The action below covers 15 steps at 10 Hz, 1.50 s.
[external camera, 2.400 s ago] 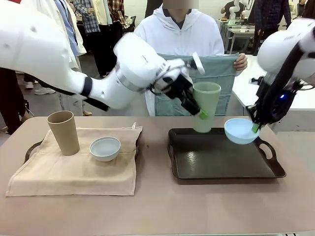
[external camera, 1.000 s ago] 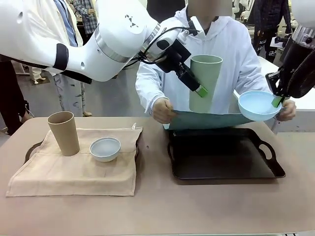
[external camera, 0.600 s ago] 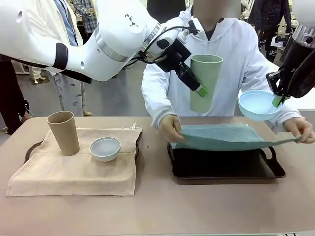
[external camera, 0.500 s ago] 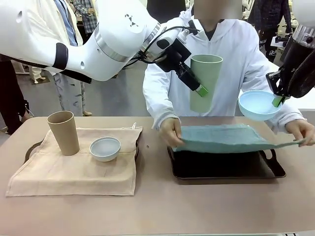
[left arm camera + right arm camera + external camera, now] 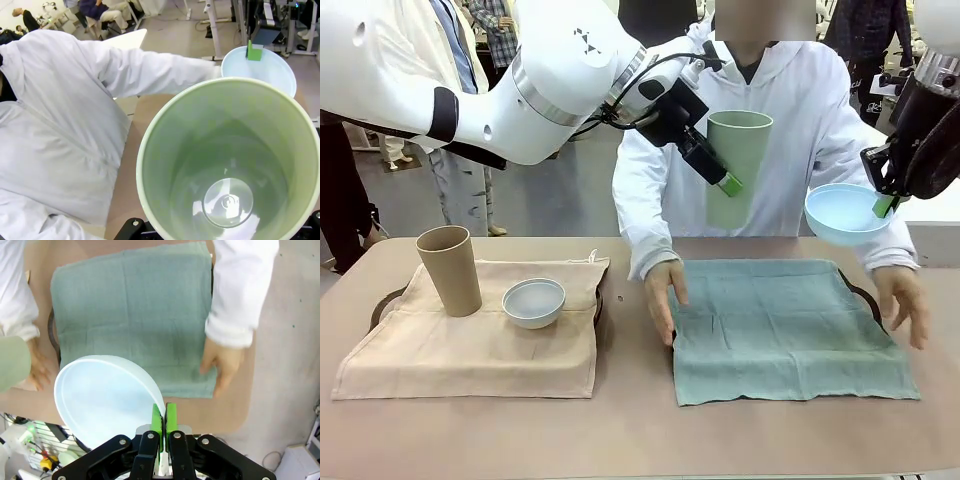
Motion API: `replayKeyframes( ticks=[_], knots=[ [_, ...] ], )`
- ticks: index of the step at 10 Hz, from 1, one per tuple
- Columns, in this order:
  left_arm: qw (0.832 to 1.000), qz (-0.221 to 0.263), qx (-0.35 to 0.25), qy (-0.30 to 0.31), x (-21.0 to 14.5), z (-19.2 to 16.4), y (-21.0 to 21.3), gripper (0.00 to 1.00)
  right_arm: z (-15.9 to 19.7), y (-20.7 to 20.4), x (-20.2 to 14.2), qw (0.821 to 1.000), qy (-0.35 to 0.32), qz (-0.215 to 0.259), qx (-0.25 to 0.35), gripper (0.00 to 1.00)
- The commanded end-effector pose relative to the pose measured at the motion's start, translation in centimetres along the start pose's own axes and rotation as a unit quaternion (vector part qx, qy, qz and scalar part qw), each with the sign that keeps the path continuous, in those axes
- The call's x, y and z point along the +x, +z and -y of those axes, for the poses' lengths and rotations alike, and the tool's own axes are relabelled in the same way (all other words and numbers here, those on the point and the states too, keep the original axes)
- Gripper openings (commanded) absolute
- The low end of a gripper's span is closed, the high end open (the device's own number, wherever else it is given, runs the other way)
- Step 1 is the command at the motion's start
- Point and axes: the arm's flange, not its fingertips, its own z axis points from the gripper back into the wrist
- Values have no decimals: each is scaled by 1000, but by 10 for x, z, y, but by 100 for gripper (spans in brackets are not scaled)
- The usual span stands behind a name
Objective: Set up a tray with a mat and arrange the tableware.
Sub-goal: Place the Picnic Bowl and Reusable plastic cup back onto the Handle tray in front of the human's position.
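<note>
The left half of the job looks done: a beige mat (image 5: 470, 335) covers the left tray, with the tan cup (image 5: 450, 270) upright at its far left and the white bowl (image 5: 533, 302) just right of it. On the right, a teal mat (image 5: 785, 330) now lies spread over the second tray (image 5: 854, 290), of which little more than a dark handle peeks out at the far right edge. The person's hands (image 5: 662, 300) rest on the mat's left and right edges, so I judge it is being smoothed and not yet free for me. What is left is mine to place. My left pincer (image 5: 705, 160) is clamped on the rim of the green cup (image 5: 735, 170), holding it upright in the air above the mat's far edge; from the wrist it looks clean and empty, pale green with a glossy bottom. My right pincer (image 5: 164, 421) is pressed onto the rim of the blue bowl (image 5: 107, 400), held tilted high over the right side of the bench (image 5: 640, 430); it is shallow, smooth and empty. Both still have to come down onto the teal mat.
</note>
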Motion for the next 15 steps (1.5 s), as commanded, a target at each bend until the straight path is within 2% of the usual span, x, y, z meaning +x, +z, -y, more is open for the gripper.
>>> replayKeyframes(
  ticks=[1,15],
  knots=[
    [1000,6,-1,-8,0,0,2,27,1,-2,0,1000,2,-1,0,0],
    [1000,6,-1,-8,0,0,2,27,1,-2,0,1000,2,-1,0,0]
  ],
)
